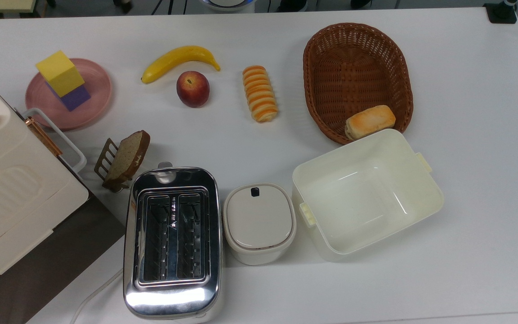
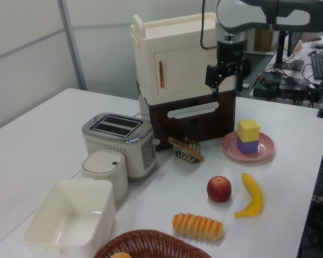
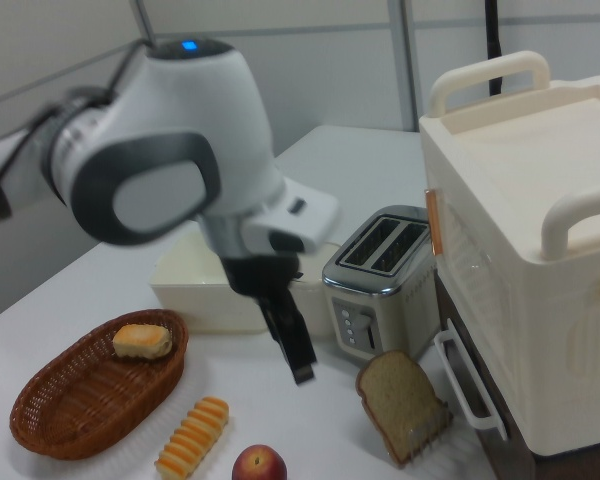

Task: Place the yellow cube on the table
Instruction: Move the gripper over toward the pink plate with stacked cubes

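The yellow cube point(image 1: 60, 73) point(image 2: 248, 129) sits on top of a purple cube point(image 1: 77, 97) point(image 2: 247, 146), and both stand on a round pink plate point(image 1: 92, 90) point(image 2: 229, 146) at the far left of the white table point(image 1: 466, 90) point(image 2: 43, 134) in the top view. My gripper point(image 2: 226, 91) point(image 3: 298, 365) hangs in the air in front of the cream cabinet, up and to the left view's left of the cube, well apart from it. Its fingers look open and hold nothing.
A cream cabinet point(image 2: 177, 70) stands behind the plate. Close by are a bread slice in a small rack point(image 1: 126, 157), a toaster point(image 1: 172, 238), a banana point(image 1: 178, 58), a peach point(image 1: 192, 88) and a striped roll point(image 1: 260, 93). A wicker basket point(image 1: 358, 54) and a white tub point(image 1: 367, 193) stand further off.
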Robot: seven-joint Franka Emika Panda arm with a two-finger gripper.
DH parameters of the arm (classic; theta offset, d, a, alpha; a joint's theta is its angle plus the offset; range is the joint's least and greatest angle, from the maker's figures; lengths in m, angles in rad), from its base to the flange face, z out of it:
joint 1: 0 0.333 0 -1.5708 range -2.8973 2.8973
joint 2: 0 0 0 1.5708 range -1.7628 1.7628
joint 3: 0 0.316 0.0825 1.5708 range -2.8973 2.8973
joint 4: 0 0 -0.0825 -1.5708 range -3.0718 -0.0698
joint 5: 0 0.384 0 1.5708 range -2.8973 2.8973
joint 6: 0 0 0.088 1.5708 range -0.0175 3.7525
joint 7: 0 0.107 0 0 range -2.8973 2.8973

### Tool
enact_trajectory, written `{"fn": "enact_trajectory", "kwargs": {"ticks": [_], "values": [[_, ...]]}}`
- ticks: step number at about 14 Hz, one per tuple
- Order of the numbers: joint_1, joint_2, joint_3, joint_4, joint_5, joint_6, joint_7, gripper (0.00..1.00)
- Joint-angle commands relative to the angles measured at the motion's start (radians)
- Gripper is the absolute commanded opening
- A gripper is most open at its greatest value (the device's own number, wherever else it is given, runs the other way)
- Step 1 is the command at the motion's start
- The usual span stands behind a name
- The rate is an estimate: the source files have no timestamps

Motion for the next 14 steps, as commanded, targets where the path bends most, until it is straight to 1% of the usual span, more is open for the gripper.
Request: {"fn": "enact_trajectory", "kwargs": {"ticks": [1,2,3,4,7,9,10,11,13,14], "values": [[0.002,-0.028,-0.045,-0.123,0.023,0.194,0.167,1.0],[-0.001,-0.026,-0.059,-0.14,0.023,0.241,0.204,1.0],[0.0,-0.025,-0.088,-0.158,0.021,0.291,0.242,1.0],[-0.001,-0.021,-0.102,-0.168,0.021,0.316,0.252,1.0],[-0.004,0.005,-0.122,-0.192,0.021,0.351,0.252,1.0],[-0.004,0.012,-0.161,-0.232,0.001,0.385,0.234,1.0],[-0.006,0.012,-0.2,-0.24,-0.01,0.385,0.199,1.0],[-0.006,0.012,-0.214,-0.24,-0.01,0.385,0.168,1.0],[-0.018,0.014,-0.221,-0.241,-0.01,0.387,0.148,1.0],[-0.023,0.014,-0.234,-0.246,-0.01,0.39,0.14,1.0]]}}
